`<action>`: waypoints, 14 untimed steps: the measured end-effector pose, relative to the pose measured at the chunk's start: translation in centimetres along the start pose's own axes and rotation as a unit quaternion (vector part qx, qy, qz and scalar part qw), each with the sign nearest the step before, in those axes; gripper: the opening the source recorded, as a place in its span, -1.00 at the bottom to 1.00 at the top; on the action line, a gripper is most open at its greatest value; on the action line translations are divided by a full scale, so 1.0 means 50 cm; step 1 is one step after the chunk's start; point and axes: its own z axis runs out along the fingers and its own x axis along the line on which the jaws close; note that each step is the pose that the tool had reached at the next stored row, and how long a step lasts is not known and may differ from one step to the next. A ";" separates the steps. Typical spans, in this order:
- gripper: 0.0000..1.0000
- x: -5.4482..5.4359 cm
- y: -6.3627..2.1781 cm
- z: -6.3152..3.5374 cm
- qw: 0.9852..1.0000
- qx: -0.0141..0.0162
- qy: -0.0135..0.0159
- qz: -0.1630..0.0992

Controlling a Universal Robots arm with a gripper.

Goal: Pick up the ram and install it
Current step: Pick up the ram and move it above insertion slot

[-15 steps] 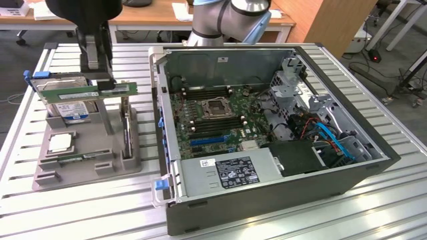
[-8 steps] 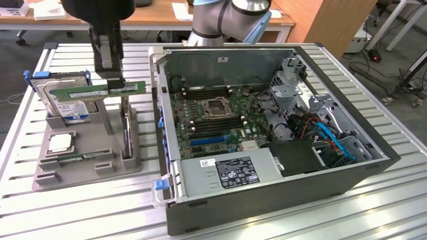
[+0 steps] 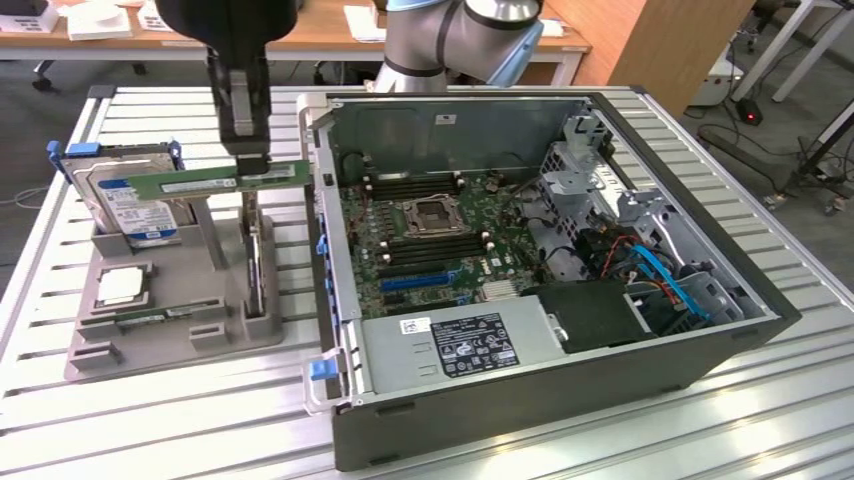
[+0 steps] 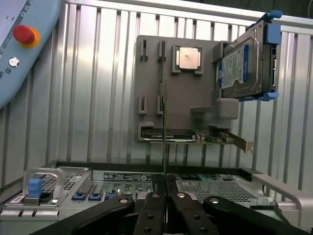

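The gripper had its fingers pinched close together on the ram. The ram hung flat in the air above the gray holder. The holder sat near the worktop's edge on the exterior view's left, just beside the open computer. The hard drive stood close to the ram. I think the thin stick could slip or tip, because the fingers held just a small part of it. It could also bump the computer's wall, or go into a slot crooked and bend.
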 end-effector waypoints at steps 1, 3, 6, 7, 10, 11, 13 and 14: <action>-0.79 0.000 -0.003 0.000 1.000 0.000 0.000 0.000; -0.79 0.000 -0.010 0.000 1.000 0.000 -0.001 0.000; -0.79 0.001 -0.021 -0.001 1.000 0.000 -0.003 -0.001; -0.79 0.001 -0.026 -0.001 1.000 0.000 -0.003 -0.001; -0.79 0.002 -0.040 -0.002 1.000 0.000 -0.005 -0.002; -0.79 0.002 -0.045 -0.002 1.000 0.000 -0.006 -0.002; -0.79 0.003 -0.056 -0.003 1.000 0.000 -0.007 -0.002; -0.79 0.003 -0.060 -0.003 1.000 0.000 -0.007 -0.002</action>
